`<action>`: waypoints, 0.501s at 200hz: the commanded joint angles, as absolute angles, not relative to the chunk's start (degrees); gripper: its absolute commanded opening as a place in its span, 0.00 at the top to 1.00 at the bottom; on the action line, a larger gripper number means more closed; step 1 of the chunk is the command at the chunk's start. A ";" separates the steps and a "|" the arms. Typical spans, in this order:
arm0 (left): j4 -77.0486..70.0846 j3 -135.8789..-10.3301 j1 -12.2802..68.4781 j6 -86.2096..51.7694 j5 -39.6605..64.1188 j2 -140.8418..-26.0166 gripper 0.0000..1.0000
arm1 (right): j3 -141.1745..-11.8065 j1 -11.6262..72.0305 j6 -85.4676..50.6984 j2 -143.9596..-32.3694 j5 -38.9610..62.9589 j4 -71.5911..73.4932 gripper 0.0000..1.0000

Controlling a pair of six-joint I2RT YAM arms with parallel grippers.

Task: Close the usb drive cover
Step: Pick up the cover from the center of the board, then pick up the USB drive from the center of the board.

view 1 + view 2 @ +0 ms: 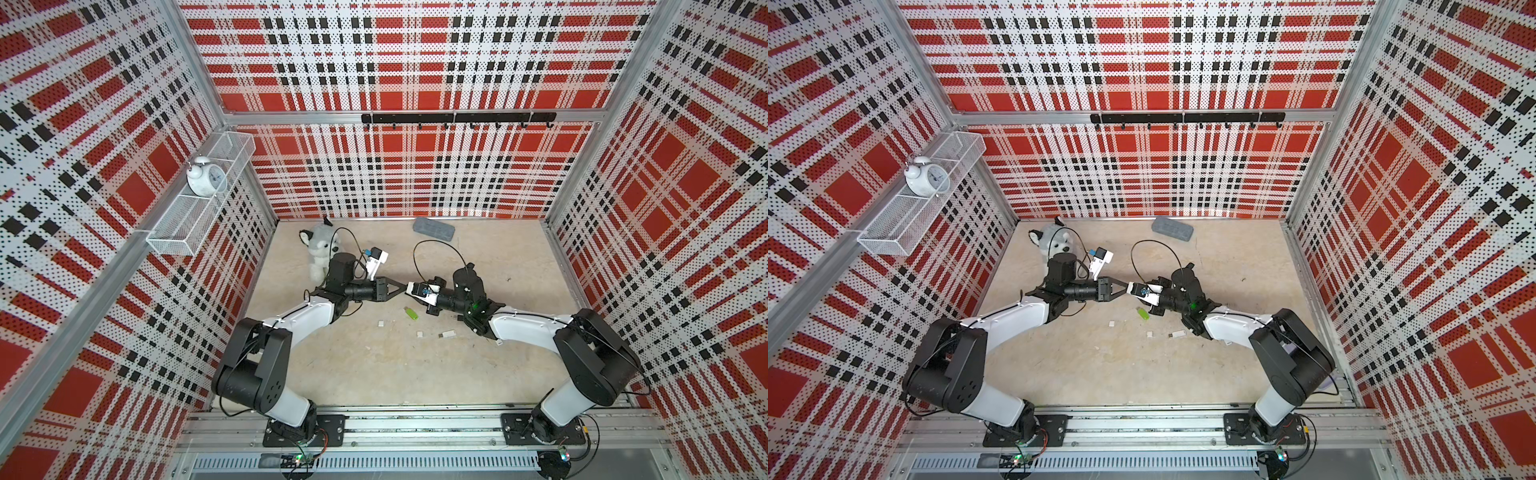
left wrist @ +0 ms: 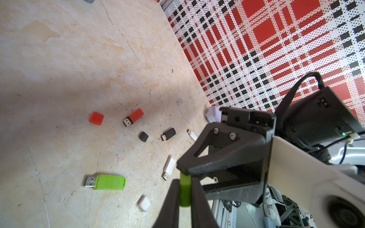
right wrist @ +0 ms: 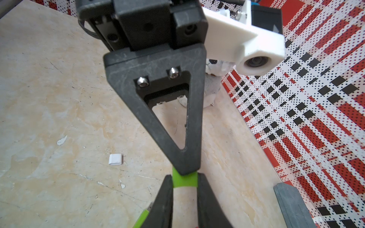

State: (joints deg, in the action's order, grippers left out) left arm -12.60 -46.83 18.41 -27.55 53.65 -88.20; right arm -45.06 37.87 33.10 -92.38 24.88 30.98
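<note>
The green usb drive (image 1: 411, 313) (image 1: 1143, 313) lies flat on the table with its metal plug bare, seen closest in the left wrist view (image 2: 109, 182). Its green cover (image 2: 185, 189) (image 3: 184, 181) is up in the air where both arms meet. My left gripper (image 1: 401, 287) (image 2: 185, 180) is shut on the cover across its thin sides. My right gripper (image 1: 1128, 287) (image 3: 184, 177) is opening on the same cover across its wide sides, crosswise to the left one. In both top views the cover is hidden by the fingertips.
Other drives and loose caps lie on the table: a red drive (image 2: 134, 116), red cap (image 2: 96, 118), black drive (image 2: 168, 134), black cap (image 2: 143, 136), white drive (image 2: 169, 166), white cap (image 2: 144, 203). A plush husky (image 1: 322, 249) and grey case (image 1: 433, 229) sit at the back.
</note>
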 commanded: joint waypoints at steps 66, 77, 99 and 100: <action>-11.16 -49.05 18.81 -25.58 53.58 -88.94 0.87 | -46.20 38.15 31.66 -93.14 24.65 31.64 0.77; -11.02 -49.07 18.89 -25.45 53.67 -89.06 0.92 | -46.05 38.14 31.45 -93.08 24.41 31.88 0.77; -10.90 -49.09 18.74 -25.14 53.11 -88.78 0.99 | -45.83 38.22 31.20 -92.83 23.90 31.92 0.72; -10.94 -49.11 18.73 -25.14 53.01 -88.73 0.99 | -45.85 38.23 31.20 -92.78 23.86 31.91 0.72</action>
State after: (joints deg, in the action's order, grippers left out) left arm -11.22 -47.42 18.48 -26.44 53.49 -88.49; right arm -45.08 37.87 32.40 -92.58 24.56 31.05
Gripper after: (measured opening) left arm 0.102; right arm 0.247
